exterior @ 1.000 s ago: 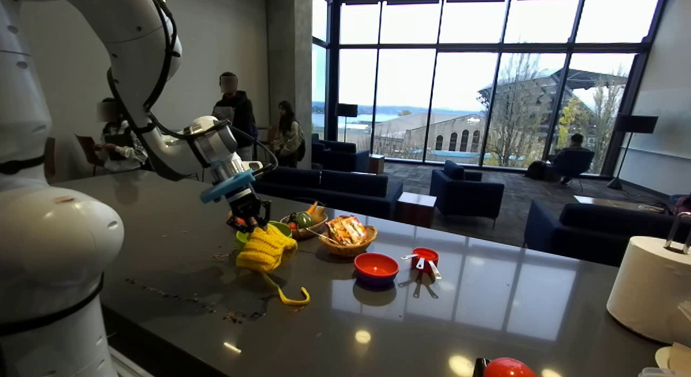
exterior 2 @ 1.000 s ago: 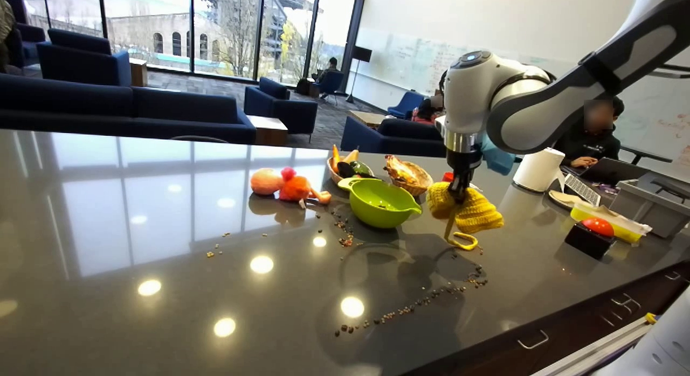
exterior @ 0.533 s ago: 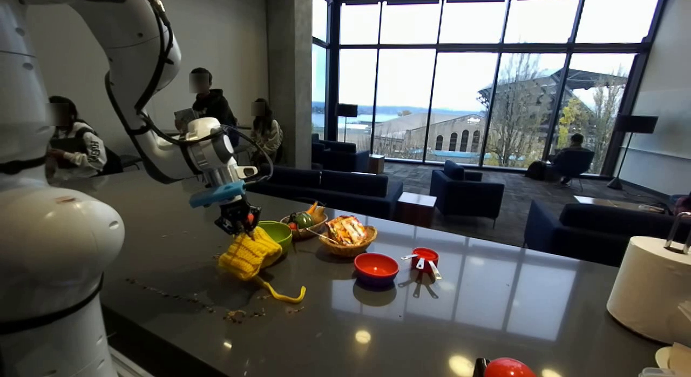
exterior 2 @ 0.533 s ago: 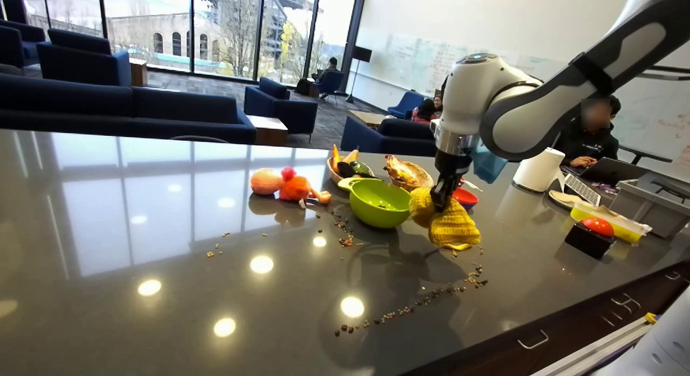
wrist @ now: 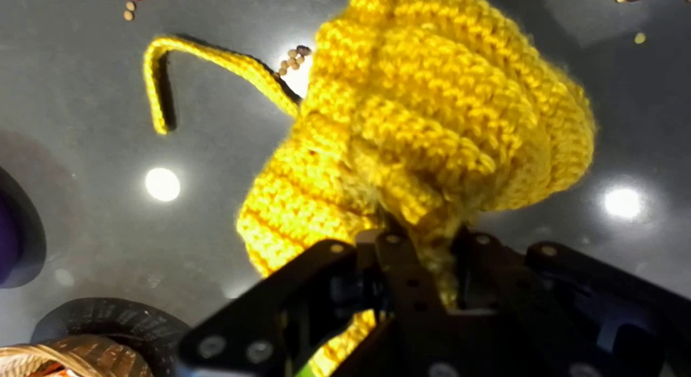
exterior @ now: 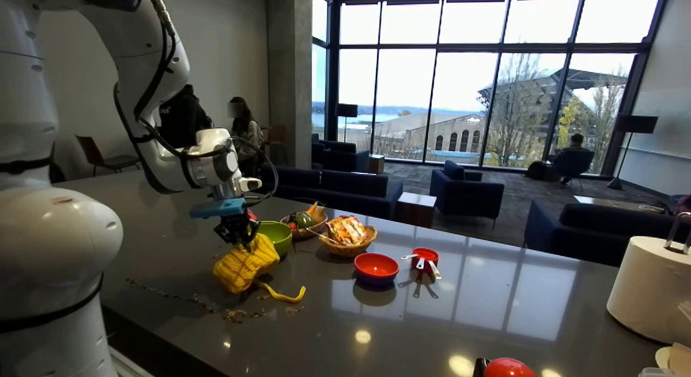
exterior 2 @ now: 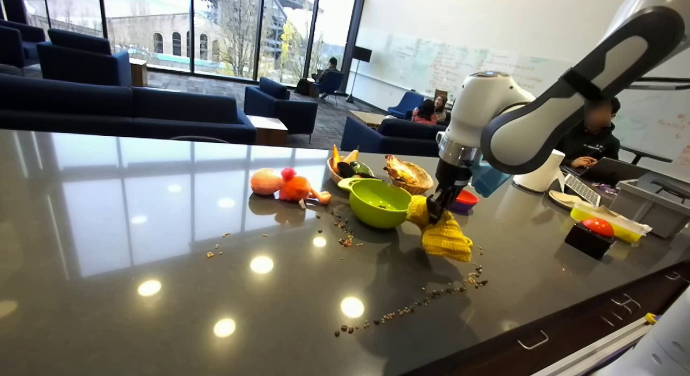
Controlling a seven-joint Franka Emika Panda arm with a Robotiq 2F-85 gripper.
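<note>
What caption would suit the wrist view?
Gripper pinching yellow knitted cloth over a glossy grey counter with scattered bits.

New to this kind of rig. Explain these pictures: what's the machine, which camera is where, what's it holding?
The machine is a white, jointed robot arm ending in a black pinching tool. The exterior pictures come from two separate cameras facing the gray countertop; the wrist view comes from a camera on the arm, beside the tool. The tool is closed on a yellow knitted item with a narrow strap. Around it sit a lime-green mixing bowl, a wicker basket of vegetables, a second basket holding what looks like a packet, a red-and-purple bowl, red measuring cups and scattered bean-like bits.
</note>
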